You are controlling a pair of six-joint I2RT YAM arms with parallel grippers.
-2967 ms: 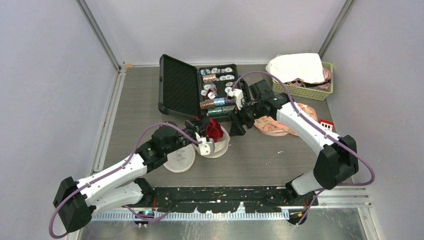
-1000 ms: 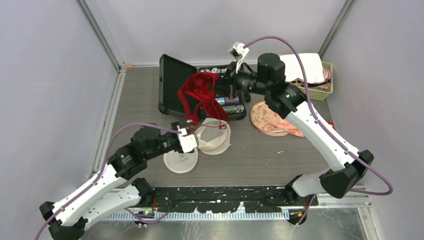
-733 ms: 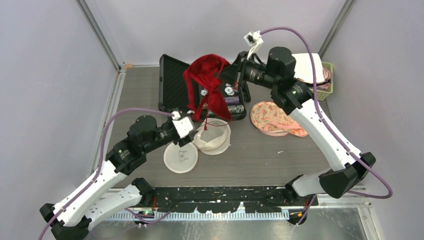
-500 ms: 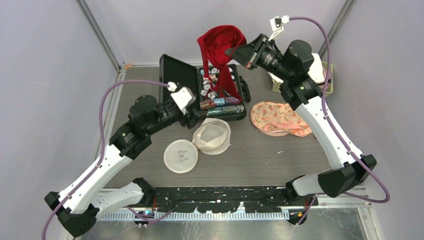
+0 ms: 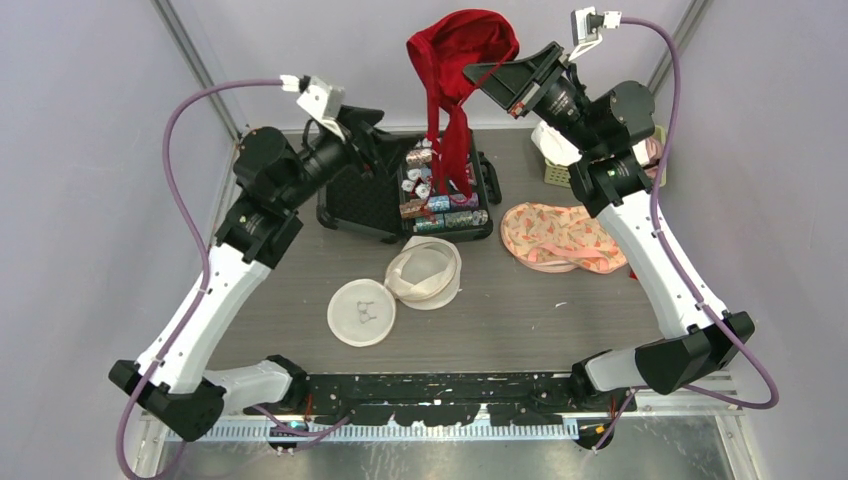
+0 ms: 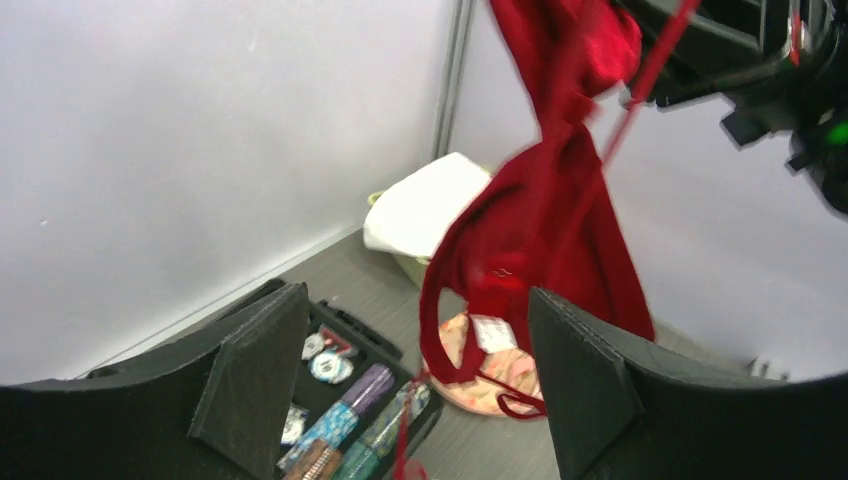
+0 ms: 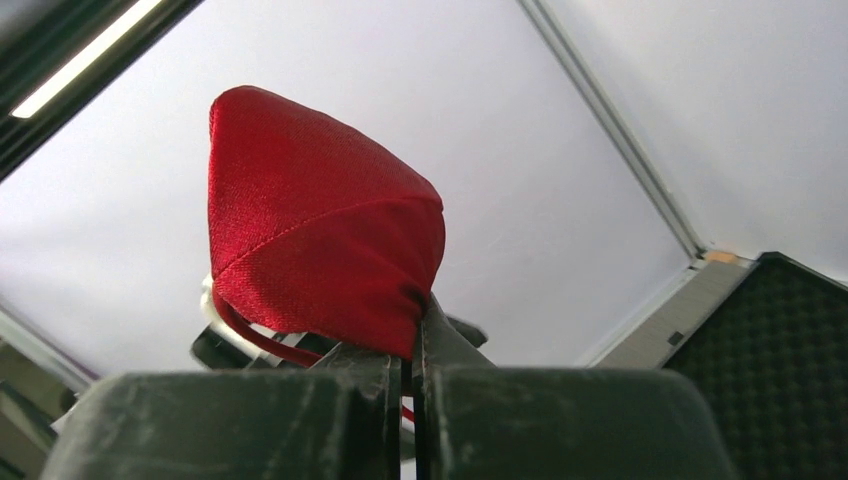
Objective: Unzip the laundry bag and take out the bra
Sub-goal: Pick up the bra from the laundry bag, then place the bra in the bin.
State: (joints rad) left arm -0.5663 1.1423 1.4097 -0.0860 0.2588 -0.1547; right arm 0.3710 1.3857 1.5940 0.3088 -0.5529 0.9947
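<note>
Above the counter (image 5: 520, 300), the bra (image 5: 458, 45), seemingly freed, is clamped in the right claw (image 5: 478, 72). The left claw (image 6: 412, 300) is spread empty.

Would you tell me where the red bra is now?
In the top view the red bra hangs at back centre, pinched in the right gripper, its straps dangling over the open black case.

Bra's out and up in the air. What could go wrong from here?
The right tool pinches only one cup edge of the red bra, so it could slip free. Its straps dangle over the open black case of small items and might snag there when lowered. The open left tool sits close to the hanging fabric and could tangle.
</note>
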